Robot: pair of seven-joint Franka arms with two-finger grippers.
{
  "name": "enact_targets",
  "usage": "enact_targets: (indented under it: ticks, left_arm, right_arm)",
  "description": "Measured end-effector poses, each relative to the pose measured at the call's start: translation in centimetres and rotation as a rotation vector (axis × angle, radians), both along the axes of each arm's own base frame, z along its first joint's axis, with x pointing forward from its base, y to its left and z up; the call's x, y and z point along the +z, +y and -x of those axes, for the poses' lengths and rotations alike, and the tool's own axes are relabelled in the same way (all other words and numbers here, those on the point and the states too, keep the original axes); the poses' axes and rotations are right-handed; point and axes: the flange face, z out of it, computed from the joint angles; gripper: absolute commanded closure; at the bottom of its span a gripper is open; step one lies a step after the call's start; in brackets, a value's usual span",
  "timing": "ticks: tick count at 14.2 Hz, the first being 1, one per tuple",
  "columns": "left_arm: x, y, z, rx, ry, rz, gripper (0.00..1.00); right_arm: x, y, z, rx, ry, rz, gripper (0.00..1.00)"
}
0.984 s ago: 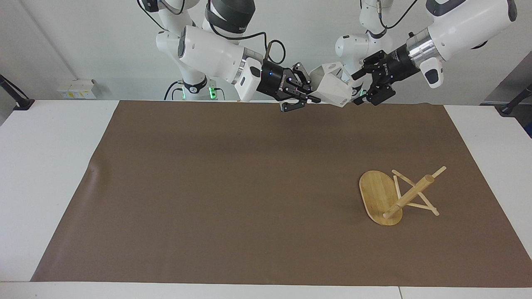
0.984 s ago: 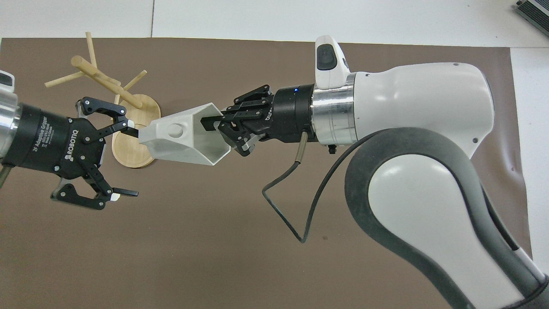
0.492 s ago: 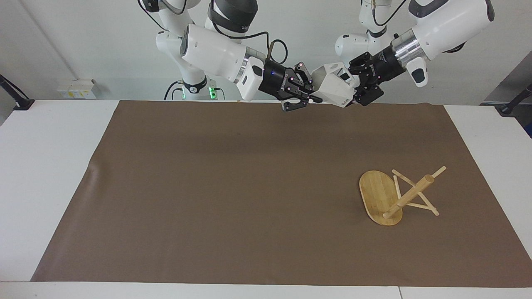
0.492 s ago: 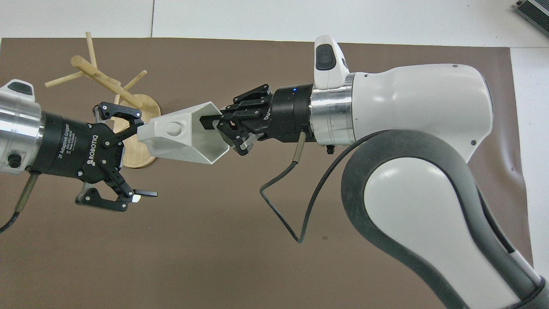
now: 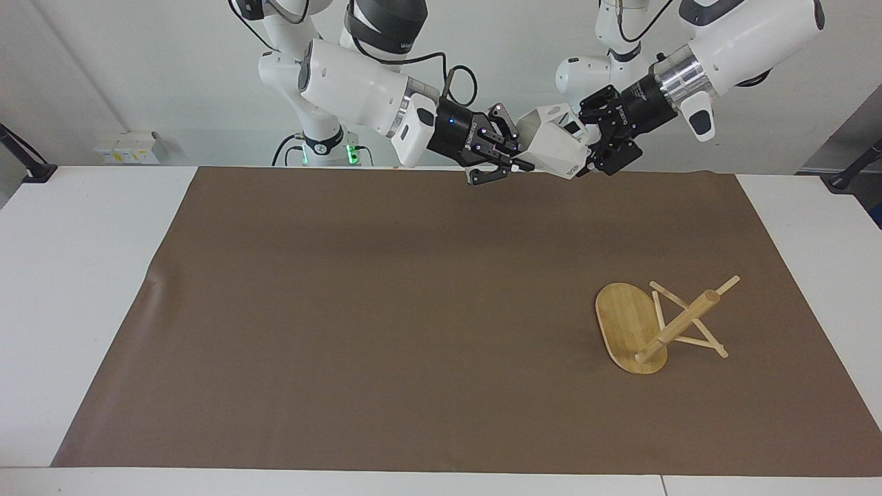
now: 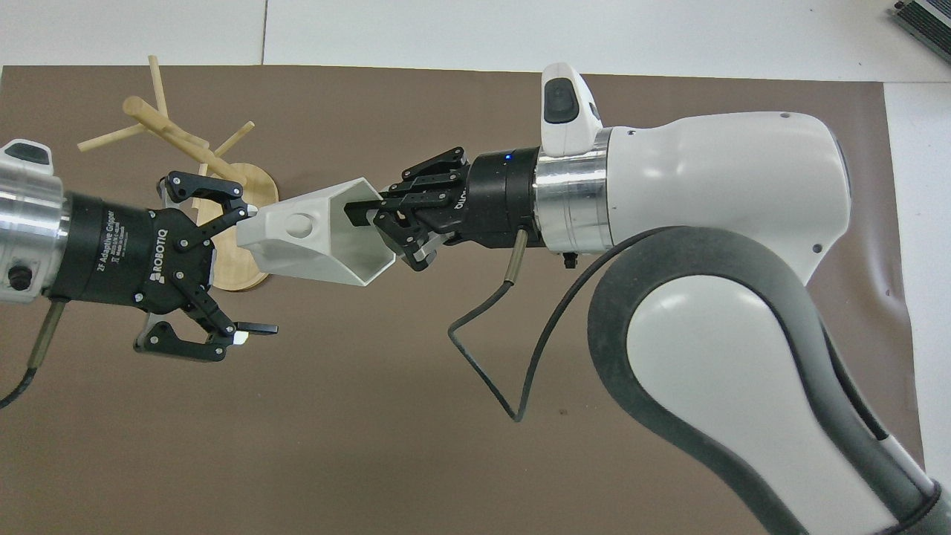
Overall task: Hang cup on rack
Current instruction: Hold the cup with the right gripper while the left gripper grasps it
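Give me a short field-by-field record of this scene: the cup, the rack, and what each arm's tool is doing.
cup: small white faceted cup, held in the air on its side over the brown mat
rack: light bamboo mug rack, standing upright on the mat toward the left arm's end
right tool: shut on the cup's rim
left tool: open, fingers spread around the cup's base end, not gripping
hung: not yet

White table (image 5: 83, 289), brown mat (image 5: 386, 310), plain white wall (image 5: 138, 62).
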Motion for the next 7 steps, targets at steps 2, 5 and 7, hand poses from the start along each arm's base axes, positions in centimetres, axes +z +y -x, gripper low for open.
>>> enact_targets:
  ticks: [2,5,7]
  left_arm:
    - [0.1,0.05,-0.19,0.013,-0.012,0.004,0.0]
    - [0.08,0.05,-0.24,0.017,-0.015,0.007,0.0]
    - [0.08,0.04,-0.26,0.022,-0.014,0.008,0.0]
  right_arm:
    - [0.02,-0.01,-0.02,-0.004,0.002,-0.001,1.0]
    - [0.02,-0.02,-0.04,-0.008,0.006,-0.001,1.0]
    - [0.01,-0.02,-0.05,-0.008,0.006,-0.001,1.0]
